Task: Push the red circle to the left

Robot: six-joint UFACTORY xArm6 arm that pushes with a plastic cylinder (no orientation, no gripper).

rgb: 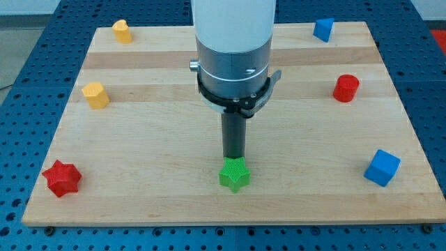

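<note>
The red circle [345, 88] is sitting upright near the board's right edge, well apart from every other block. It is looking like a small, light, rigid plastic cylinder that should slide easily on the smooth wooden board [160, 146]; being round, it may roll off a push that is not centred, so contact belongs on the middle of its right side. My tip [233, 158], a bare rod gripping nothing, is resting just above the green star [235, 174], far to the left of the circle.
</note>
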